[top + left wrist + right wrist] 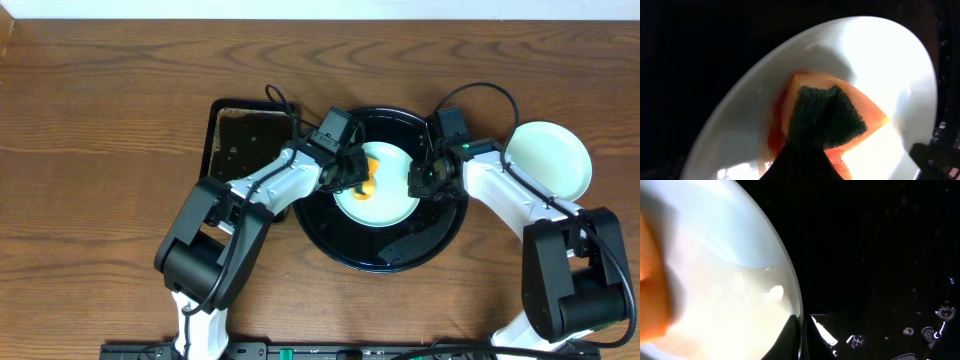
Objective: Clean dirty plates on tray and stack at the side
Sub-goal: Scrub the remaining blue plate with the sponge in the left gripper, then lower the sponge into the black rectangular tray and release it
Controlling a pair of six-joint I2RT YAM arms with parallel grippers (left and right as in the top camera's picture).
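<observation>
Overhead, I note the plate (385, 190), tray (340, 245) beneath it, my left claw (357, 181) clenched on the sponge (825, 117) over its left half, my right claw (416, 181) grasping its right edge.

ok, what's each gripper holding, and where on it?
Left gripper: the sponge, by its green scrubbing side. Right gripper: the plate, pinched at its right rim.

The bench (100, 110) is brown wood-grain. The round tray (335, 240) is glossy black, beaded with wet drops. The plate (890, 65) looks smooth and shiny. The sponge (827, 120) shows a rough, fibrous dark-green face over orange foam.
</observation>
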